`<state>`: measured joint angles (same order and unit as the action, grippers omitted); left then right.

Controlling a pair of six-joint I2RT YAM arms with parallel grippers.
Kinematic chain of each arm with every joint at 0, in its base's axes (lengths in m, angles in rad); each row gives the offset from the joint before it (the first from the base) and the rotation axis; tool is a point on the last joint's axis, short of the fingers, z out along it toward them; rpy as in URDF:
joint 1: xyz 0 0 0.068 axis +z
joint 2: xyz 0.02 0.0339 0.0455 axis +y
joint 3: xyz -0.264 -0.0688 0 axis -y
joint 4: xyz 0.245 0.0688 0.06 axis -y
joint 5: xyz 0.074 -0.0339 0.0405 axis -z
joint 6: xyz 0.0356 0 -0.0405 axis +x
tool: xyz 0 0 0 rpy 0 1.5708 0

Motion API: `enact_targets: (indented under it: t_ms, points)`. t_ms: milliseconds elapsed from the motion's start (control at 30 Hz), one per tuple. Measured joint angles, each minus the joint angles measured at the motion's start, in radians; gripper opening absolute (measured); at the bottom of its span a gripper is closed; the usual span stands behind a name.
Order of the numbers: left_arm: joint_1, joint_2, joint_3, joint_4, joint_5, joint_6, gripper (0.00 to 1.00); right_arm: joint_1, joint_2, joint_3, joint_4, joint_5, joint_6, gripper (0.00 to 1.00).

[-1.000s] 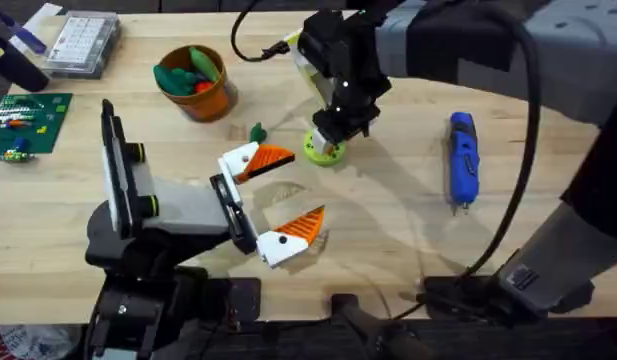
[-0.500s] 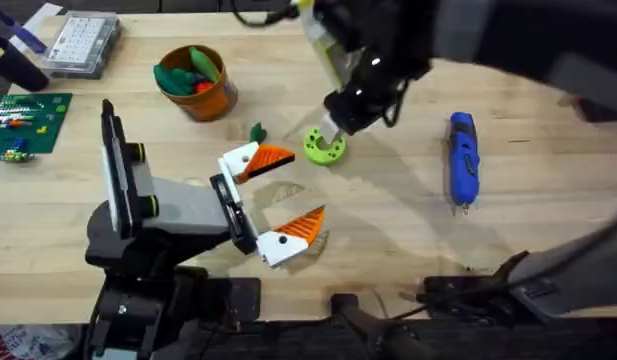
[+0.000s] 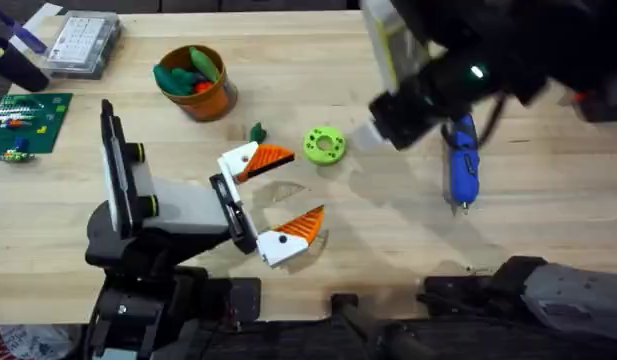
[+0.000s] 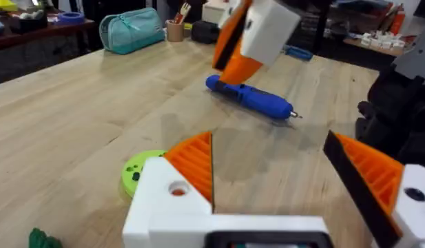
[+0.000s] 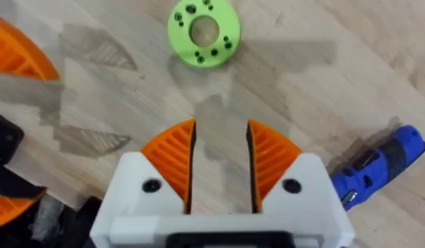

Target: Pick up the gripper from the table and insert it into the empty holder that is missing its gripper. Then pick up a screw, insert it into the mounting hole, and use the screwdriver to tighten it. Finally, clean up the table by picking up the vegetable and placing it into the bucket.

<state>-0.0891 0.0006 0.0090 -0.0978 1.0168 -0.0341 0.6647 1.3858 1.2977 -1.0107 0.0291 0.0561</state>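
The lime-green round screw holder lies flat on the table (image 3: 388, 240), free of both arms. My right gripper (image 5: 220, 165) hovers raised between it and the blue screwdriver (image 3: 461, 160) (image 5: 377, 169) (image 4: 250, 100), narrowly open and holding nothing. My left gripper (image 3: 285, 197) (image 4: 274, 179) is held raised and wide open just short of the green piece. The tiny dark-green vegetable (image 3: 257, 132) (image 4: 43, 239) lies left of that piece. The orange bucket (image 3: 210, 100) stands at the back left. The holder for the gripper is on my left arm, and the screws stand in the green piece.
Green and red toy foods (image 3: 188, 72) fill the bucket. A clear compartment box (image 3: 83, 42) and a green circuit board (image 3: 26, 122) sit at the far left. The right arm's dark body (image 3: 458, 60) hangs over the back right of the table.
My right gripper rose off the lime-green piece and swung right toward the screwdriver. The piece stayed on the table. The left arm has not moved.
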Motion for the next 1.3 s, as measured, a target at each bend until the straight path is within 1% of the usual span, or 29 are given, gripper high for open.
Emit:
enact_targets:
  t_ms: [100, 200, 233, 267, 300, 333, 367, 433, 467, 500, 667, 700, 767, 900, 1033, 1067, 1167, 1300]
  points:
    - [0.000, 0.000, 0.000, 0.000, 0.000, 0.000, 0.986, 0.000, -0.092, -0.104, 0.069, 0.000, 0.018, 0.411]
    - [0.000, 0.000, 0.000, 0.000, 0.000, 0.000, 0.986, 0.000, -0.151, -0.182, 0.117, 0.000, 0.027, 0.410]
    - [0.000, 0.000, 0.000, 0.000, -0.001, 0.000, 0.986, 0.000, -0.159, -0.199, 0.118, 0.000, 0.030, 0.384]
    - [0.000, 0.000, 0.000, 0.000, 0.000, 0.000, 0.986, 0.000, -0.163, -0.213, 0.116, 0.000, 0.030, 0.274]
    - [0.000, 0.000, 0.000, 0.000, 0.000, 0.000, 0.986, 0.000, -0.163, -0.225, 0.115, -0.001, 0.032, 0.084]
    - [0.000, 0.000, 0.000, 0.000, -0.001, 0.000, 0.986, 0.000, -0.163, -0.230, 0.115, 0.000, 0.038, 0.034]
    - [0.000, 0.000, 0.000, 0.000, -0.001, 0.000, 0.986, 0.000, -0.162, -0.236, 0.113, 0.000, 0.039, 0.009]
    - [0.000, 0.000, 0.000, 0.000, -0.001, 0.000, 0.986, 0.000, -0.162, -0.239, 0.113, 0.000, 0.041, 0.012]
    - [0.000, 0.000, 0.000, 0.000, -0.001, 0.000, 0.986, 0.000, -0.162, -0.239, 0.113, 0.000, 0.045, 0.068]
    - [0.000, 0.000, 0.000, 0.000, -0.001, 0.000, 0.986, 0.000, -0.162, -0.239, 0.113, -0.001, 0.047, 0.158]
    - [0.000, 0.000, 0.000, 0.000, -0.001, 0.000, 0.986, 0.000, -0.162, -0.239, 0.130, 0.000, 0.047, 0.912]
    - [0.000, 0.000, 0.000, 0.000, -0.001, 0.000, 0.986, 0.000, -0.162, -0.240, 0.138, 0.000, 0.045, 0.971]
    - [0.000, 0.000, 0.000, 0.000, -0.001, 0.000, 0.986, 0.000, -0.162, -0.240, 0.162, -0.001, 0.044, 0.993]
    - [0.000, 0.000, 0.000, 0.000, -0.001, 0.000, 0.987, 0.000, -0.159, -0.240, 0.228, 0.000, 0.041, 0.995]
    - [0.000, 0.000, 0.000, 0.000, -0.001, 0.000, 0.986, 0.000, -0.122, -0.240, 0.321, -0.001, 0.041, 0.995]
    - [0.000, 0.000, 0.000, 0.000, -0.001, 0.000, 0.986, 0.000, -0.107, -0.240, 0.339, -0.001, 0.041, 0.988]
    - [0.000, 0.000, 0.000, 0.000, -0.001, 0.000, 0.986, 0.000, -0.066, -0.240, 0.374, -0.001, 0.040, 0.900]
    - [0.000, 0.000, 0.000, 0.000, -0.002, 0.000, 0.986, 0.000, -0.018, -0.241, 0.405, -0.001, 0.040, 0.866]
